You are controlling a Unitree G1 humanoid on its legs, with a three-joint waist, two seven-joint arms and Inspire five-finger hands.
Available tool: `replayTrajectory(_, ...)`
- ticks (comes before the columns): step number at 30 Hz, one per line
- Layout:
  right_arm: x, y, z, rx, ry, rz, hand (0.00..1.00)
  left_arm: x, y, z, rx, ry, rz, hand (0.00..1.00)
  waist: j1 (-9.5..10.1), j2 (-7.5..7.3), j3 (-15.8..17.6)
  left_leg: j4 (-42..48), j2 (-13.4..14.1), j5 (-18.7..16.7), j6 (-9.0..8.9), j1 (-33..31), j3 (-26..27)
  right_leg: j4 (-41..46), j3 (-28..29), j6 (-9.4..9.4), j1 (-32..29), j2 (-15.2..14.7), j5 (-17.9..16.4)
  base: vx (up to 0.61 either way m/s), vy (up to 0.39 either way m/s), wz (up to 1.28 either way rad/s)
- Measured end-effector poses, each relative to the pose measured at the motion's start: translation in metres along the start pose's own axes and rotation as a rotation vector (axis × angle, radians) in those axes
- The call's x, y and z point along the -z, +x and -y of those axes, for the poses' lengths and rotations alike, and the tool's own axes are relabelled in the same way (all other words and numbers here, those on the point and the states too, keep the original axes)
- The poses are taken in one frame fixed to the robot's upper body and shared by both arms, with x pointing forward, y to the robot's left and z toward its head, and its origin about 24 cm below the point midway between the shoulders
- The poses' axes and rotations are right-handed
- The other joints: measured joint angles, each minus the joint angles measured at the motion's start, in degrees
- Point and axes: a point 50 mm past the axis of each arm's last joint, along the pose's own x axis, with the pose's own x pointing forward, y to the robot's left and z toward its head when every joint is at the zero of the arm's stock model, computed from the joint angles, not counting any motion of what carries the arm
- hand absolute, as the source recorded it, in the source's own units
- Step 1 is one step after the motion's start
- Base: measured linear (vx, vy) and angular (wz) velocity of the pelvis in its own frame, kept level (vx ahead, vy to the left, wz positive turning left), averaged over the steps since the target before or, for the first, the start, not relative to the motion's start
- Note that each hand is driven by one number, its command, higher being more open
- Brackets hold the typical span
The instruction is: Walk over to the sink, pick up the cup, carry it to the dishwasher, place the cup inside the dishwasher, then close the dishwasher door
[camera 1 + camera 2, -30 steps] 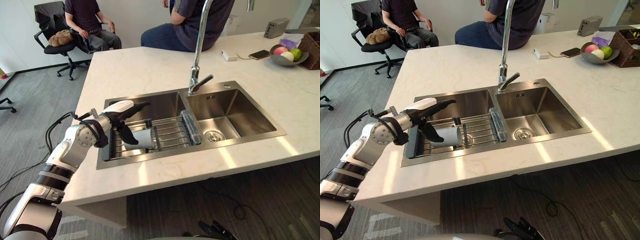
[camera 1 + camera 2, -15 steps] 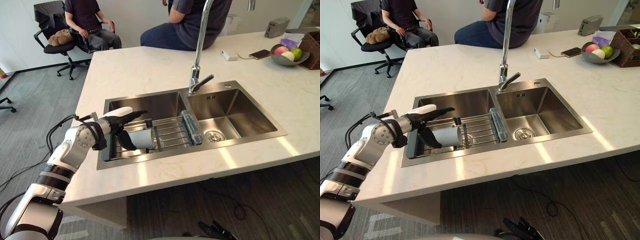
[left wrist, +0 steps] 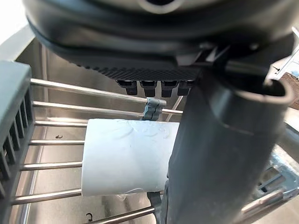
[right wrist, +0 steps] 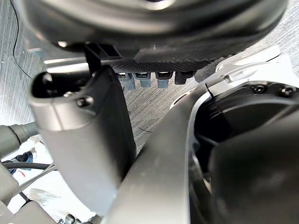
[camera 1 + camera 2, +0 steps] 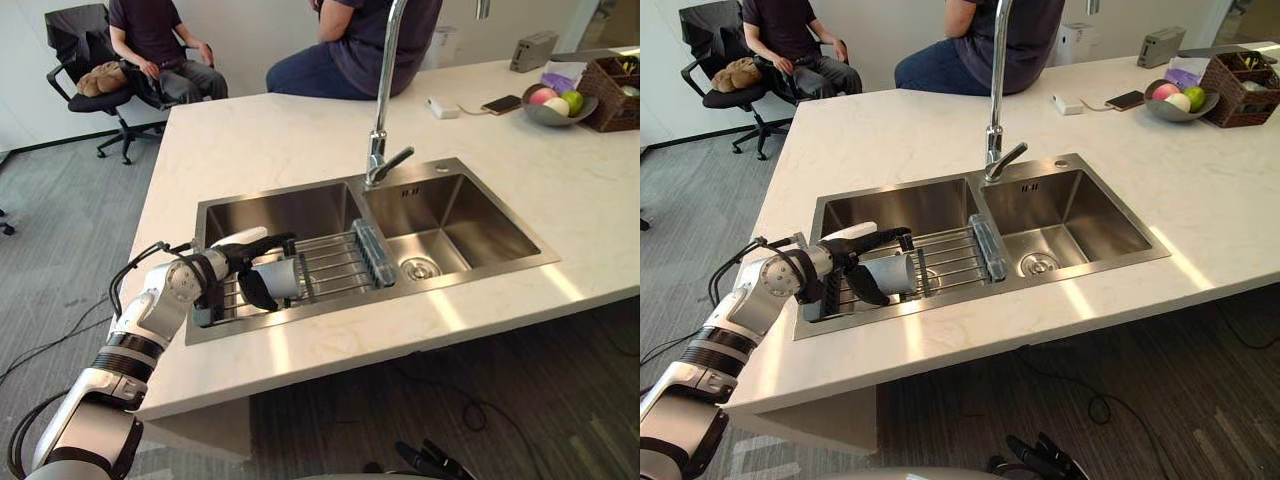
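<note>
A white cup [image 5: 281, 279] lies on its side on a wire rack [image 5: 336, 264] across the left basin of the steel sink [image 5: 272, 211]. My left hand [image 5: 232, 262] reaches in from the basin's left end. Its straight fingers [image 5: 270, 241] lie over the top of the cup and its thumb [image 5: 256, 291] hangs down in front of it, so the hand is open around the cup. In the left wrist view the cup [image 3: 125, 163] shows between the fingers [image 3: 154, 84] and the thumb [image 3: 219, 154]. My right hand [image 4: 88, 140] hangs over grey floor, fingers relaxed.
A tall faucet [image 5: 380, 100] stands between the basins, the right basin [image 5: 452, 226] beside the rack. A fruit bowl [image 5: 552, 103], a basket [image 5: 616, 84] and a phone [image 5: 495, 103] sit at the counter's far right. One person [image 5: 360, 40] sits on the counter's far edge, another [image 5: 150, 40] on an office chair.
The camera has shifted, sliding the scene left. My left hand has come down and closer, from above the cup to fingers over it and thumb in front.
</note>
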Motion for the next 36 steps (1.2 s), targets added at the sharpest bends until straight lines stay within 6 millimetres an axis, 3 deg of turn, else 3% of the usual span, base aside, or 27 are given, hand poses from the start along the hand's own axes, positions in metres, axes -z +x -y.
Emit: replayTrajectory(36, -0.005, 0.002, 0.001, -0.019, -0.061, -0.092, 1.00, 0.008, 0.015, 0.009, 0.081, 0.000, -0.125, 1.00, -1.60, -0.24, -1.40, -0.03, -0.03, -0.21, -0.26, 0.25, 0.15, -1.07, 0.12, 0.26, 0.37, 0.01, 0.09, 0.00, 0.000, 0.00)
